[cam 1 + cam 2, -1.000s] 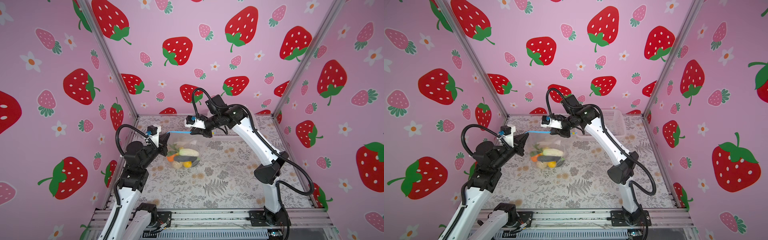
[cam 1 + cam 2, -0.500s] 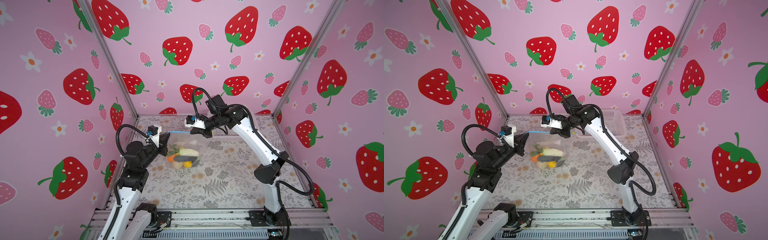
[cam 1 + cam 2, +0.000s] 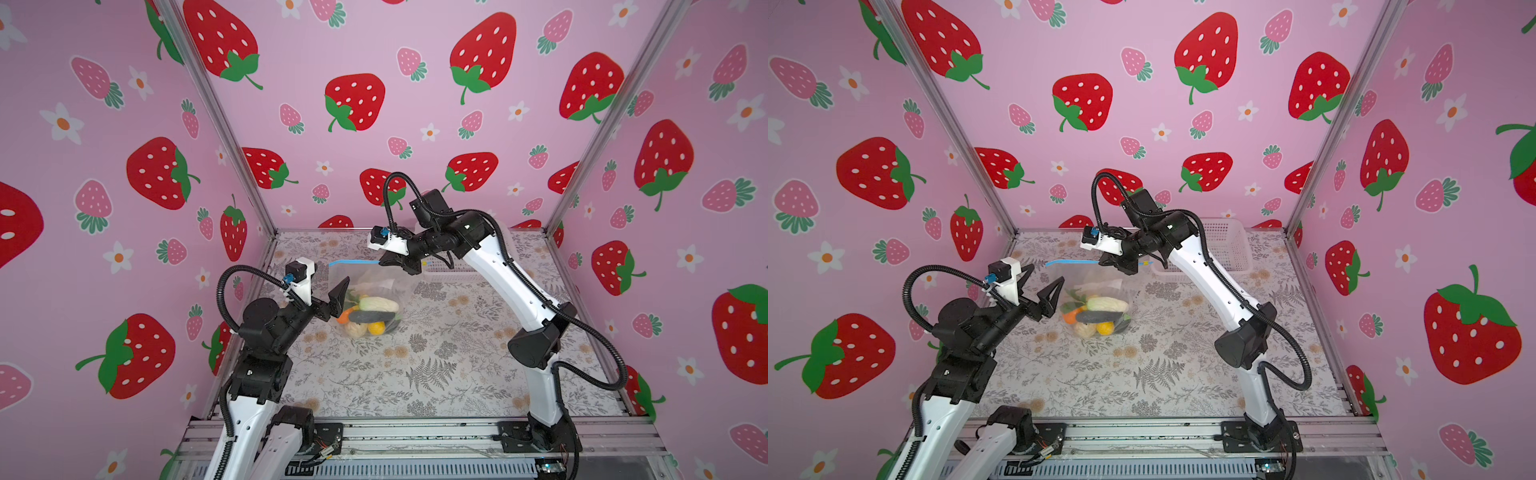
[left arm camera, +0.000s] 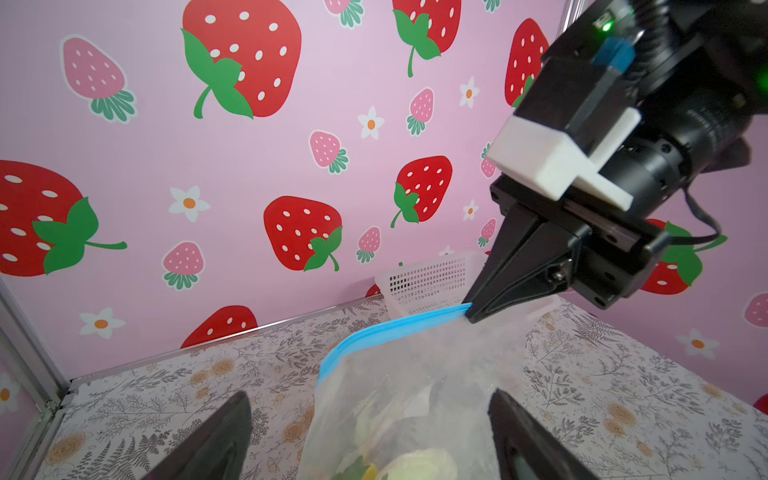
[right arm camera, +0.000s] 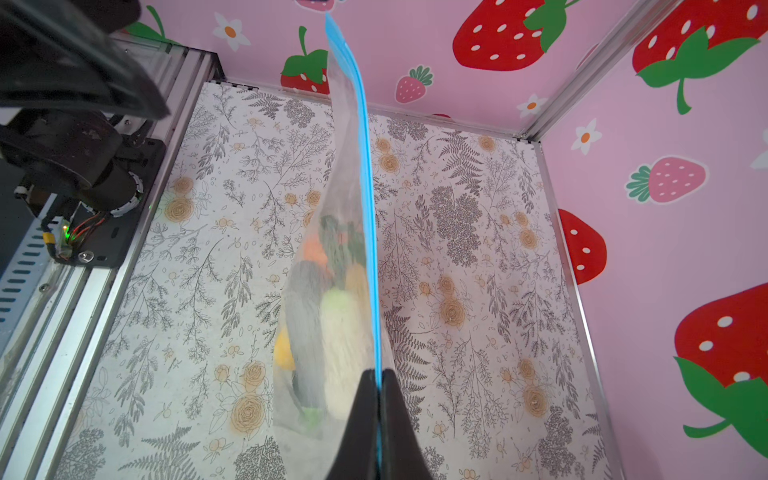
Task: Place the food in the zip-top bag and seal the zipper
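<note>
The transparent zip-top bag (image 3: 374, 286) hangs by its top edge, its bottom resting on the table with the food (image 3: 371, 313) inside: cream, dark grey, orange, yellow and green pieces. My right gripper (image 3: 380, 263) is shut on the light blue zipper (image 3: 353, 262); in the right wrist view the fingertips (image 5: 390, 386) pinch the zipper (image 5: 365, 166) above the food (image 5: 332, 320). My left gripper (image 3: 1045, 279) stands open at the bag's left corner, its fingers (image 4: 224, 436) apart on either side of the bag (image 4: 415, 395) without touching it. The zipper's left end hangs free.
A white perforated basket (image 3: 1233, 245) stands at the back right, behind the right arm. Pink strawberry walls close in three sides. The floral table (image 3: 436, 365) lies bare in front of the bag.
My left gripper has opened and let go of the zipper's left end, which now hangs free. The right gripper stays shut on the zipper and the bag has hardly moved.
</note>
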{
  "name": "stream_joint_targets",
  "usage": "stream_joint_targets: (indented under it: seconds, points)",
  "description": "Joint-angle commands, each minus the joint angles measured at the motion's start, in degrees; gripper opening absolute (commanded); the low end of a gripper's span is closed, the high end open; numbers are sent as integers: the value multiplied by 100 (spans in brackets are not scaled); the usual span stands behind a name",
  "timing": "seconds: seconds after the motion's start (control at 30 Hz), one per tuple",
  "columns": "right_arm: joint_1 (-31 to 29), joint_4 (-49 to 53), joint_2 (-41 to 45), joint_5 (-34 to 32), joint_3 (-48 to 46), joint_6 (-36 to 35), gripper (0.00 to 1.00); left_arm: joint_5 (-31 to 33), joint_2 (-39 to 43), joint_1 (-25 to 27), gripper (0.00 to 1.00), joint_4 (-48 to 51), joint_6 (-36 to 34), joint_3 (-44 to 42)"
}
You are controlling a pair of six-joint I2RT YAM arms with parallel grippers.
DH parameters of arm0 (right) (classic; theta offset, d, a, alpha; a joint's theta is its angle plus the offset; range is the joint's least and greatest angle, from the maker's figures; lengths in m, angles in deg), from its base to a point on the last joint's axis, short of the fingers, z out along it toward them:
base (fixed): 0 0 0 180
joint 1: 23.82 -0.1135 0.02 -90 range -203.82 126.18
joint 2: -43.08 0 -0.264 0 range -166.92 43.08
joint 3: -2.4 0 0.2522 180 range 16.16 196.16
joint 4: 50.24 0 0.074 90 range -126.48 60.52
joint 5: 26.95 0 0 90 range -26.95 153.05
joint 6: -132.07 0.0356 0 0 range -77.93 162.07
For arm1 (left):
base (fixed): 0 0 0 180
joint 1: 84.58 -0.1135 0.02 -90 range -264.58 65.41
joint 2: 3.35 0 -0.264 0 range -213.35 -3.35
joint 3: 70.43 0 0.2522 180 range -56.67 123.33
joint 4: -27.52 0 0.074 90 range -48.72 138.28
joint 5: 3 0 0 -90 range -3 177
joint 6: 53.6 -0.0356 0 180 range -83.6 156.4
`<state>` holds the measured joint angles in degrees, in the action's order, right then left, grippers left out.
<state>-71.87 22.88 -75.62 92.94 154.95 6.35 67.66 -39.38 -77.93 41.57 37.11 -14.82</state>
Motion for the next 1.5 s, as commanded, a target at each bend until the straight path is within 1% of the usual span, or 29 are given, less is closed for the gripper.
stream_joint_targets:
  seconds: [0.0,0.13,0.27,0.3,0.33,0.43,0.5,0.57,0.63,0.7,0.77,0.87,1.0,1.1,1.17,1.33,1.4,1.47]
  points:
    - [-29,-345,199,-98,-197,810,1,147,83,10,93,-2,208,-115]
    - [-22,-748,352,-391,-368,1797,1,-86,104,9,93,-124,441,-183]
    - [-23,-936,408,-557,-421,2533,1,-107,156,11,93,-278,736,-296]
    - [-27,-997,418,-584,-421,2743,3,-61,179,10,93,-305,789,-336]
    - [-25,-1060,438,-625,-422,2949,6,-1,192,11,93,-311,857,-365]
    - [-20,-1319,592,-816,-561,3585,6,230,263,8,94,-293,1023,-448]
    - [-28,-1571,725,-894,-703,4098,4,326,352,11,95,-284,1124,-500]
    - [-28,-1821,848,-955,-828,4571,3,492,432,7,96,-284,1275,-553]
    - [-27,-2125,981,-959,-1027,5053,0,723,488,12,98,-241,1478,-598]
    - [-26,-2501,1155,-1026,-1340,5658,0,1016,539,10,100,-175,1711,-629]
    - [-21,-2816,1312,-1068,-1638,6075,0,1265,547,13,99,-105,1882,-643]
    - [-21,-2991,1480,-1352,-1843,6573,0,1467,489,19,99,53,2097,-585]
    - [-44,-3128,1655,-1424,-1940,7406,0,1613,343,20,99,301,2396,-422]
    - [-54,-3716,1962,-1304,-2524,8176,0,1708,252,16,99,502,2586,-297]
    - [-63,-4086,2227,-1360,-3014,8620,0,1784,212,31,99,669,2657,-213]
    - [-115,-5020,2990,-1812,-4295,9680,0,1906,121,73,99,937,2851,-85]
    - [-192,-5091,3176,-2043,-4582,10041,0,1915,59,73,99,995,2964,-48]
    - [-283,-5119,3290,-2190,-4761,10237,0,1933,-78,72,99,1093,3005,12]
